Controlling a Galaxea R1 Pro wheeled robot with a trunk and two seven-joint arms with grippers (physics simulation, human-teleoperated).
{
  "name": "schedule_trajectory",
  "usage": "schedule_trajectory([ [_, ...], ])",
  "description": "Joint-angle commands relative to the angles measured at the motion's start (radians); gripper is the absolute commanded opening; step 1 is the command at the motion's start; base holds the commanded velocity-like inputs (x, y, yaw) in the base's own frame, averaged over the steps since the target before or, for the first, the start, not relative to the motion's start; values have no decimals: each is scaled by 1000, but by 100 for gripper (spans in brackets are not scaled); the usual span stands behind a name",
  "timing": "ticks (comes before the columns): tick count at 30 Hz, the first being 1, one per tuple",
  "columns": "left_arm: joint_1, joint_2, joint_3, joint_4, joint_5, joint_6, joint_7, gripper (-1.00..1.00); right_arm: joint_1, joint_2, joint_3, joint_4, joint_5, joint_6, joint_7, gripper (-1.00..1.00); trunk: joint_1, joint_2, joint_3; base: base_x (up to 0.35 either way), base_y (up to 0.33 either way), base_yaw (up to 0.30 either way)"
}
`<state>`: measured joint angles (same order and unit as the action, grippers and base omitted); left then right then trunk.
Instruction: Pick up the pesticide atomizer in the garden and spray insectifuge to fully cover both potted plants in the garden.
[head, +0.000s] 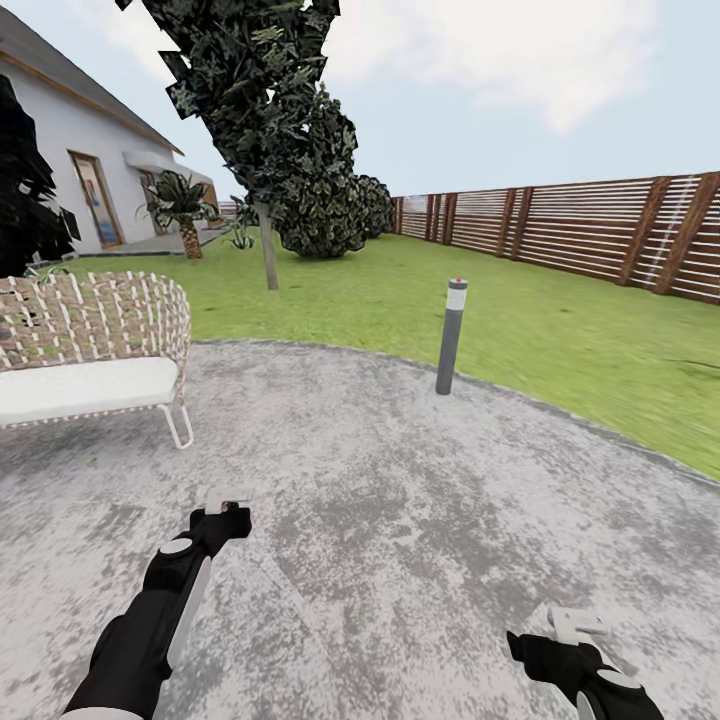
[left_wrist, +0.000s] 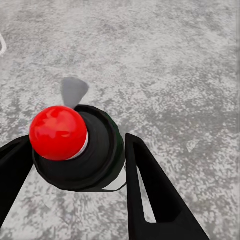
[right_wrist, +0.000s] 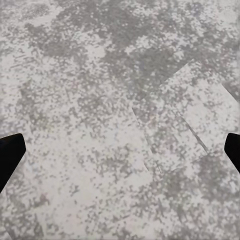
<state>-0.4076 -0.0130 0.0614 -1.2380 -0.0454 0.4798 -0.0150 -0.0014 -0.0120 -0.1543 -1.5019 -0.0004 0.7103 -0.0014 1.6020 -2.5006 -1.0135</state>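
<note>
Your left hand (left_wrist: 75, 200) grips the pesticide atomizer (left_wrist: 77, 150), carried low over the patio (head: 400, 520) for transit; your right hand (right_wrist: 120, 150) hangs wide, empty, beside it.

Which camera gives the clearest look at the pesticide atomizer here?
The left wrist view: the pesticide atomizer sits close up between the left gripper's fingers, its dark body and red spot plain. In the head view only a small white part shows at that gripper.
</note>
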Motion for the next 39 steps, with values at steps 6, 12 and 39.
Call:
schedule_trajectory([
  [6, 0, -1, 2, -2, -5, 5, -2, -100, 0, 0, 1, -1, 0, 5, 0, 100, 0, 0, -1, 0, 0, 72],
  [12, 0, -1, 2, -1, -4, 5, -2, -100, 0, 0, 1, -1, 0, 5, 0, 100, 0, 0, -1, 44, 0, 239],
  [39, 0, -7, 2, -1, -2, 5, -2, -100, 0, 0, 1, 0, 0, 4, 0, 100, 0, 0, -1, 326, 0, 170],
])
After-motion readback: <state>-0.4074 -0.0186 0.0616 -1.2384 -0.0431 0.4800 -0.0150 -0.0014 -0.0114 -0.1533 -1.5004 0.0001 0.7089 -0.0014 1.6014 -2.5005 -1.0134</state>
